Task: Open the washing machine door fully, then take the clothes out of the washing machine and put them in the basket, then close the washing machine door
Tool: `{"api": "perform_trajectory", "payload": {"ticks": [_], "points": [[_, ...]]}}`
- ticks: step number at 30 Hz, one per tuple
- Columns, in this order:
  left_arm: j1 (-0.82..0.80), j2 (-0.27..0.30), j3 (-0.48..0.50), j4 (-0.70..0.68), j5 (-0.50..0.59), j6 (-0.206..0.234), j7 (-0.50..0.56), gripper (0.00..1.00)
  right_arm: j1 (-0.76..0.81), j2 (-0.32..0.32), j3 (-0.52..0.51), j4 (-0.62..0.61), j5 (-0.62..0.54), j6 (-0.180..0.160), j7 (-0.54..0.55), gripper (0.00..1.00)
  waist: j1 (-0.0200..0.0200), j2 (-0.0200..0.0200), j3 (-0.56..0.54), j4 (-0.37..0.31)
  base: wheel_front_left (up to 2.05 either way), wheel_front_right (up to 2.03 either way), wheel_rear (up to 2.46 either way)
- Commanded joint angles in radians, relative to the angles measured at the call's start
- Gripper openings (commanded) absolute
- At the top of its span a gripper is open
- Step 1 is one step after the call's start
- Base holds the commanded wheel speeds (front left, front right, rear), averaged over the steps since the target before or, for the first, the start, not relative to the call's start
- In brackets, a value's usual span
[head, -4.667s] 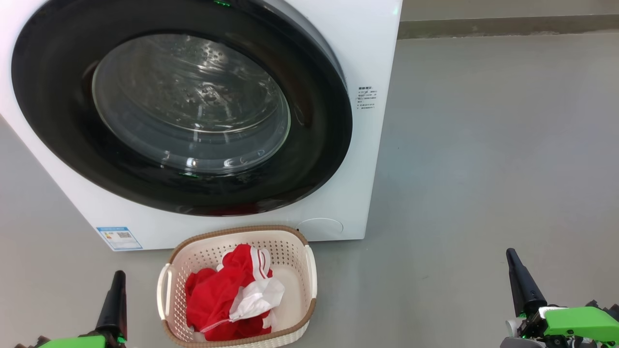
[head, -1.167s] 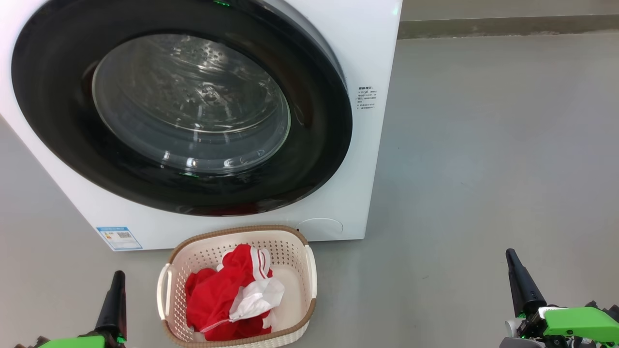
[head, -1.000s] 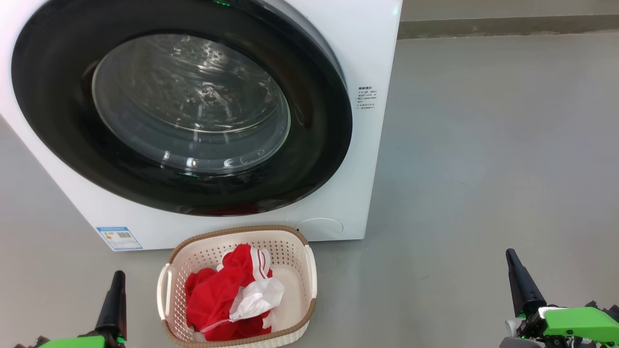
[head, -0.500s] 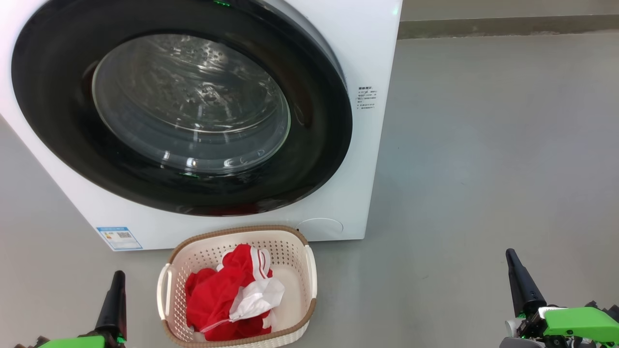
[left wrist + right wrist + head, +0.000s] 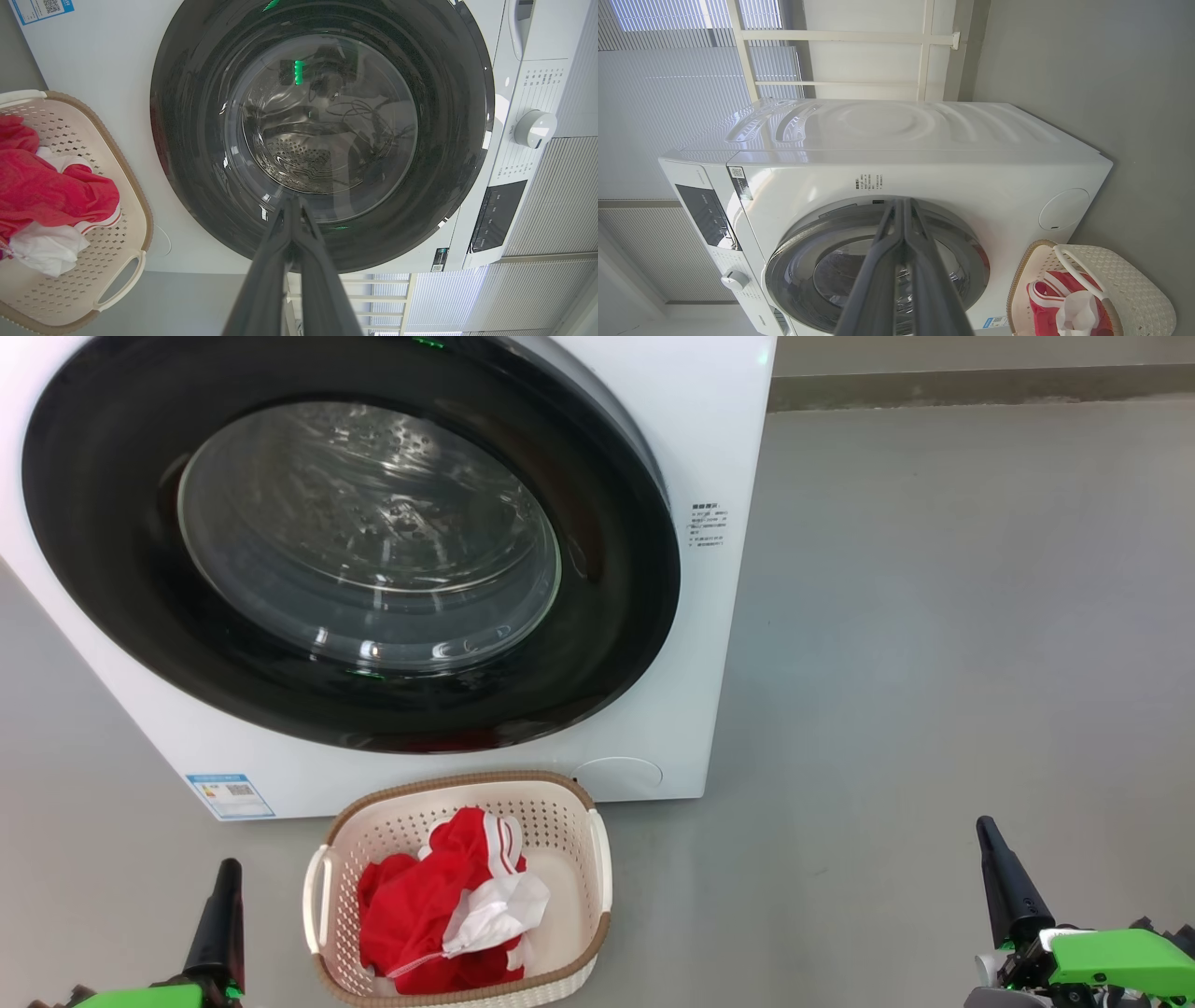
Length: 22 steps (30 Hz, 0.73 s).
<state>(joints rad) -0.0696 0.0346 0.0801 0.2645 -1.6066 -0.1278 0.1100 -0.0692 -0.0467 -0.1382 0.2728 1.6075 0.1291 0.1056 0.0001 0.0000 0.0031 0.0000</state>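
The white washing machine [image 5: 719,448] fills the upper left of the head view. Its door [image 5: 616,644], a glossy black ring around a clear glass bowl, lies flush against the front. The drum behind the glass [image 5: 303,163] looks bare. On the floor in front stands the cream basket [image 5: 597,859] with the red and white clothes [image 5: 420,905] piled inside. My left gripper [image 5: 227,870] is shut and holds nothing, low at the left beside the basket. My right gripper [image 5: 984,827] is shut and holds nothing, low at the right, well away from both.
Grey floor [image 5: 934,663] spreads wide to the right of the machine. A wall base [image 5: 980,387] runs along the far edge. The machine's control panel and white dial [image 5: 535,128] sit beside the door. White blinds and a window frame [image 5: 859,37] stand behind the machine.
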Motion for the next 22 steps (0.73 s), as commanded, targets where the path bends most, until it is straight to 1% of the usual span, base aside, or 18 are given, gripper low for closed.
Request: {"api": "perform_trajectory", "payload": {"ticks": [1,22], "points": [[-0.038,0.016,0.035,-0.02,-0.001,-0.003,0.004,0.0,-0.039,-0.004,0.024,-0.028,0.001,0.002,0.008,0.0,0.0,0.0,0.0,0.0,0.0,0.0,0.0],[-0.038,0.016,0.035,-0.02,-0.001,-0.003,0.004,0.0,-0.039,-0.004,0.024,-0.028,0.0,0.002,0.008,0.0,0.0,0.0,0.0,0.0,0.0,0.0,0.0]]}}
